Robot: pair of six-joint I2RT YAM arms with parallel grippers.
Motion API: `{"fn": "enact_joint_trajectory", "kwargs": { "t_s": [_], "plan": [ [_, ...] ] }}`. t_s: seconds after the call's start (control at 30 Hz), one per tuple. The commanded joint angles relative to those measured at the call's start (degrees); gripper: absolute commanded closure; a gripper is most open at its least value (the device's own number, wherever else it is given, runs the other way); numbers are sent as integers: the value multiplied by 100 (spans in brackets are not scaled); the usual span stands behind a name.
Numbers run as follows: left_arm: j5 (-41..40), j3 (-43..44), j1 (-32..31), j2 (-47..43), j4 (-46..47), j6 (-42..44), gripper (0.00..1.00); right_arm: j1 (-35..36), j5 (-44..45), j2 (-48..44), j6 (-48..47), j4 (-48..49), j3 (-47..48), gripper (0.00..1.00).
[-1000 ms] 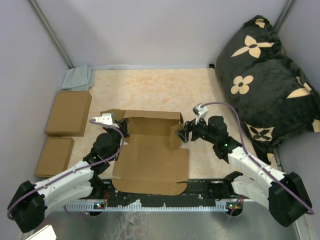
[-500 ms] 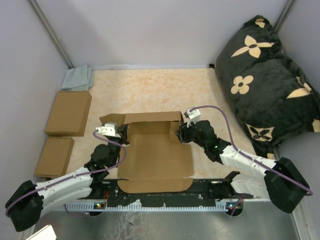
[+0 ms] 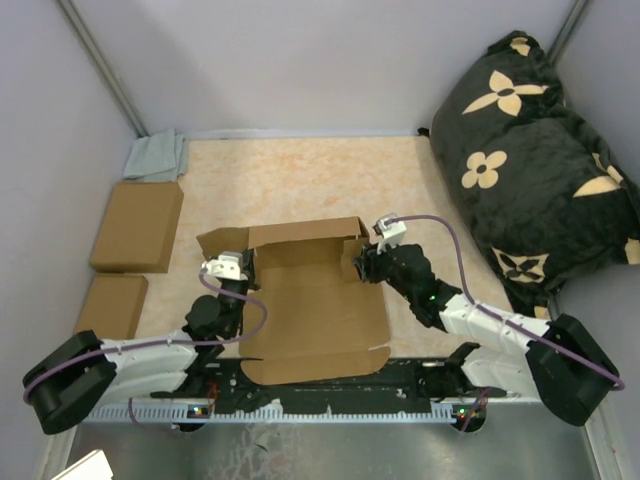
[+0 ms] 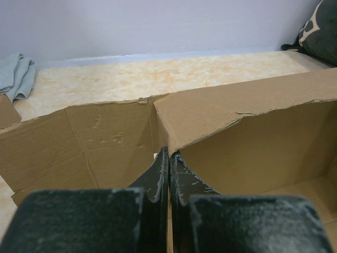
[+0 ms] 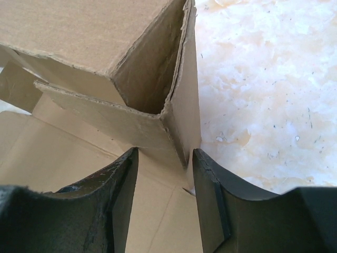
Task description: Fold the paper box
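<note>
Both arms are working on the plain brown cardboard paper box (image 3: 305,290) in the middle of the frame. Left gripper (image 4: 168,176) is pinched tight — holding the left corner. Right gripper (image 5: 162,184) is half spread around the right corner flap — gripping it, I cannot tell.

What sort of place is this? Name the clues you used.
Probably a walled robot test cell, not a home: plain grey walls enclose a small tabletop where two arms work on the paper box, with spare boxes alongside.
</note>
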Motion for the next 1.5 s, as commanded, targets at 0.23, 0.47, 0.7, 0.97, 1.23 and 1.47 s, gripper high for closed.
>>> {"fn": "enact_joint_trajectory", "kwargs": {
  "t_s": [0.23, 0.47, 0.7, 0.97, 1.23, 1.47],
  "plan": [
    [73, 88, -163, 192, 447, 226, 100, 51, 476, 394, -70, 745, 118, 77],
    [48, 74, -225, -157, 125, 227, 100, 103, 723, 563, 212, 576, 199, 78],
    [125, 142, -305, -154, 50, 226, 100, 324, 1337, 1000, 360, 597, 451, 87],
    [67, 280, -409, -149, -62, 351, 100, 607, 3030, 1478, 1127, 65, 729, 100],
    [8, 660, -458, -113, -635, 392, 100, 900, 3160, 1597, 970, 568, 645, 100],
    [107, 763, -459, -220, -866, 346, 100, 900, 2812, 1840, 441, 914, 703, 74]
  ]
}}
